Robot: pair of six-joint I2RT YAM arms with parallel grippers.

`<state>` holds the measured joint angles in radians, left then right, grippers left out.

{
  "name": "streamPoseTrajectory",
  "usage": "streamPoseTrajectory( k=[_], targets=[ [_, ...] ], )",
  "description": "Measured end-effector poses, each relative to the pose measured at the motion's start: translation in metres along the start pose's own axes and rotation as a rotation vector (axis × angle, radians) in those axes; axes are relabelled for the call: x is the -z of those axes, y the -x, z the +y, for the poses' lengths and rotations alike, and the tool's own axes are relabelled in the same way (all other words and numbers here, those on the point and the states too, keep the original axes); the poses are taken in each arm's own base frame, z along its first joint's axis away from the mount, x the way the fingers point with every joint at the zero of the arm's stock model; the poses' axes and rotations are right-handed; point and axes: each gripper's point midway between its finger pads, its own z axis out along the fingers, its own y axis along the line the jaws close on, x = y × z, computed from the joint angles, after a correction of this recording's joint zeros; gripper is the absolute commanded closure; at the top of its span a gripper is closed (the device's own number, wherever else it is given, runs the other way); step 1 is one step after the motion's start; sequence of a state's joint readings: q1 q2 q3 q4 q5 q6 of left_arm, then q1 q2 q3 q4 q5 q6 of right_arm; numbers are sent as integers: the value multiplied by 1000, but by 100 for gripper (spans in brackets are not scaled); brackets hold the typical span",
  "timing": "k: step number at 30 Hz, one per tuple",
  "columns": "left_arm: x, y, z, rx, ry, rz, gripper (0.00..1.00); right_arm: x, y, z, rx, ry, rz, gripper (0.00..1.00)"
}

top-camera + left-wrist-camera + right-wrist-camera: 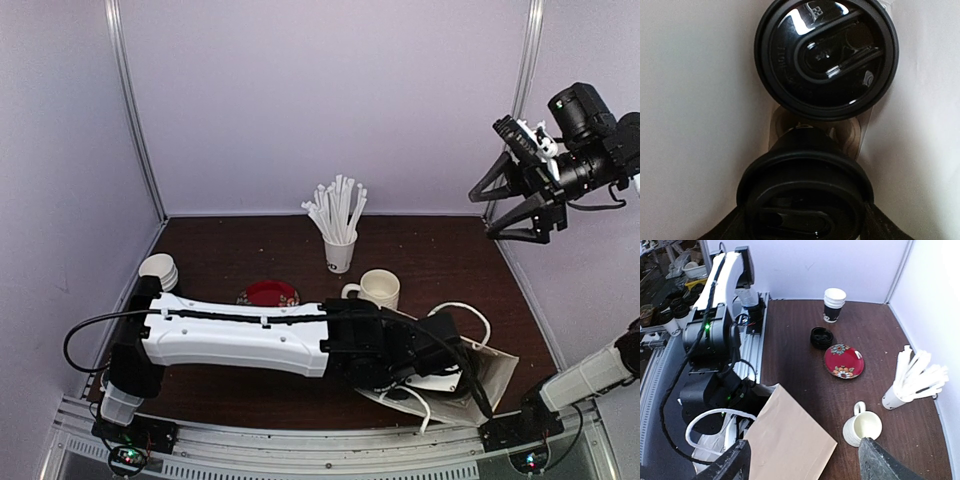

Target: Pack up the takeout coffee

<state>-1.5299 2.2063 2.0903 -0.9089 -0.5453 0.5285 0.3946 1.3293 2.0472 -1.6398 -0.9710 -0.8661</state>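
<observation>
So, the table (pixel 440 250) is dark brown wood, with pale purple walls (pixel 320 100) around it and the right arm by the far right corner. On the table are a cup of white straws (pixel 340 235), a cream mug (pixel 378 288), a red plate (pixel 270 292) and a brown paper bag (pixel 495 365) at the near right edge. The left arm (pixel 240 335) lies across the table and reaches into the bag.

Only the left wrist view looks inside the bag. Two coffees stand there close together, the far cup (pixel 826 55) and the near cup (pixel 805 200). They are at different angles, with their black lids facing up at the camera. The left gripper (pixel 802 227) is around the near cup. Its dark fingers (pixel 722 231) show on both sides, and they grip it.

The right wrist view shows flowers on the plate and a pile of black lids (pixel 821 336) just beside it. The right gripper (pixel 804 444) is spread wide and holds nothing.
</observation>
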Motion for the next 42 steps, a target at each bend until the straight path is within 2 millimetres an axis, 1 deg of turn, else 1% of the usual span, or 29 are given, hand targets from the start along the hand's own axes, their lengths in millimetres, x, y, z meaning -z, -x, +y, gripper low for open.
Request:
streamPoseTrajectory(
  k=[2,4,5,7,9,12,14,15,16,17,19,21,25,28,30,34,39,42],
  targets=[
    [0,0,0,4,-2,-3,46,6,7,-11,-34,-59,-14,23],
    [-2,0,1,11,-4,-6,46,10,9,-27,-71,-128,-15,26],
    [-2,0,1,15,-3,-9,46,10,6,-39,-100,-172,-11,29],
    [-4,0,2,21,-2,-13,46,6,-13,-64,-177,-250,21,35],
    [-5,1,2,23,0,-15,46,-5,-47,-89,-277,-316,83,41],
    [-5,2,2,25,-1,-20,46,-29,-120,-124,-439,-383,217,49],
    [-5,2,2,27,-3,-22,46,-51,-174,-137,-534,-389,318,52],
    [-5,2,2,27,-3,-23,46,-60,-196,-138,-561,-380,362,53],
    [-5,2,2,27,-4,-24,46,-71,-222,-137,-594,-364,413,53],
    [-5,2,2,29,-4,-25,46,-79,-239,-135,-613,-346,448,54],
    [-5,2,2,30,-4,-25,46,-92,-268,-131,-642,-311,506,54],
    [-5,2,3,31,-4,-26,46,-101,-285,-129,-659,-288,543,55],
    [-5,2,3,32,-3,-26,47,-122,-311,-132,-677,-228,597,57],
    [-5,2,3,34,-3,-26,47,-138,-325,-128,-680,-172,628,57],
    [-5,2,3,34,-3,-25,47,-148,-328,-122,-681,-132,636,58],
    [-5,2,3,36,-3,-25,48,-166,-322,-110,-668,-45,615,58],
    [-5,2,2,38,-4,-25,48,-182,-311,-90,-659,52,600,59],
    [-6,1,1,39,-7,-22,49,-187,-310,-88,-656,77,599,59]
  ],
)
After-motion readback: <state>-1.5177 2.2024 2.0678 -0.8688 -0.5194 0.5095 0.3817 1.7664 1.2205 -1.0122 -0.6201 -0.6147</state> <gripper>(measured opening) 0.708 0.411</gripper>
